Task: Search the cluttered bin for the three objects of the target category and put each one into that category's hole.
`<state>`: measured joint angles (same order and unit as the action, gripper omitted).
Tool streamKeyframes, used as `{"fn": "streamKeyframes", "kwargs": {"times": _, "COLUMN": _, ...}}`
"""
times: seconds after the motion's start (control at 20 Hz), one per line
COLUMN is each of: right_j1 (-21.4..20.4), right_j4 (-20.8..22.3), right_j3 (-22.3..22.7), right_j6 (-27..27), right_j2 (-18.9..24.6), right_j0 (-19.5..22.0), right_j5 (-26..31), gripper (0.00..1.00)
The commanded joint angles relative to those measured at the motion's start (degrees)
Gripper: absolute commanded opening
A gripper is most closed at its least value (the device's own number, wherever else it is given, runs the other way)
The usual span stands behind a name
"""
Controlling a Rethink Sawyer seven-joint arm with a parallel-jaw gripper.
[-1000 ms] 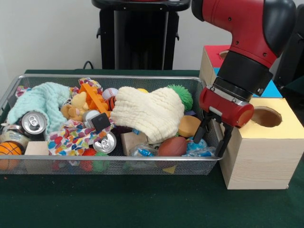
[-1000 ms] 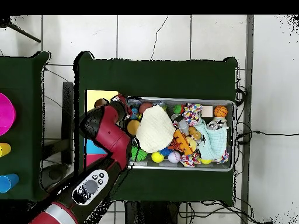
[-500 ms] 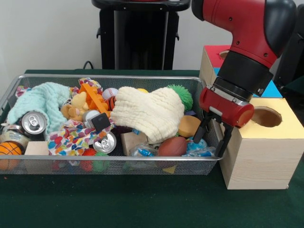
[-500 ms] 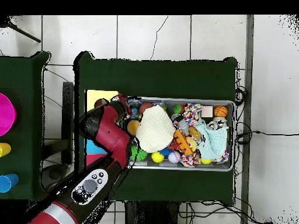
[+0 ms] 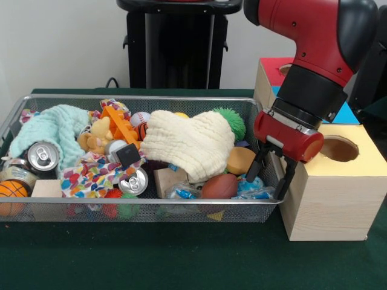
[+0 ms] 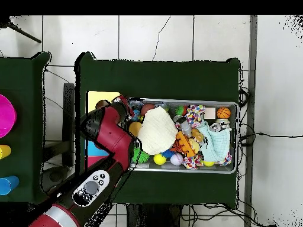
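Observation:
My gripper [image 5: 271,176] hangs open and empty at the right end of the wire bin [image 5: 139,97], one finger inside the end wall and one outside, next to the yellow-topped wooden box [image 5: 329,205] with its round hole [image 5: 338,148]. Just left of the fingers lie a brown football [image 5: 219,186] and an orange foam block [image 5: 240,161]. A cream cloth [image 5: 187,142] covers the bin's middle. Also in the bin are a green spiky ball [image 5: 233,121], a baseball [image 5: 139,118], a basketball [image 5: 12,192], two cans [image 5: 41,156] [image 5: 133,181] and a mint cloth [image 5: 51,128].
Behind the yellow box stand a blue-topped box [image 5: 346,115] and a red-topped box [image 5: 273,65]. From overhead, the red arm [image 6: 109,133] crosses the bin's left end [image 6: 131,101] and hides the gripper. A black stand [image 5: 175,42] rises behind the bin.

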<state>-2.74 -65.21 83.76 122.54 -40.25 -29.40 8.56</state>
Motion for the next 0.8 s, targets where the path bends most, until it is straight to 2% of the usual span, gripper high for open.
{"fn": "streamKeyframes", "kwargs": {"times": 0.05, "right_j1": 4.83, "right_j4": 4.12, "right_j3": -0.63, "right_j6": 14.23, "right_j2": 9.45, "right_j0": 1.88, "right_j5": 10.6, "gripper": 1.0}}
{"fn": "streamKeyframes", "kwargs": {"times": 0.45, "right_j1": 1.87, "right_j4": 2.92, "right_j3": 3.1, "right_j6": 11.76, "right_j2": 14.06, "right_j0": 2.86, "right_j5": 5.94, "gripper": 1.0}}
{"fn": "streamKeyframes", "kwargs": {"times": 0.8, "right_j1": 0.93, "right_j4": 3.01, "right_j3": 4.81, "right_j6": 11.28, "right_j2": 15.33, "right_j0": 2.97, "right_j5": 3.55, "gripper": 1.0}}
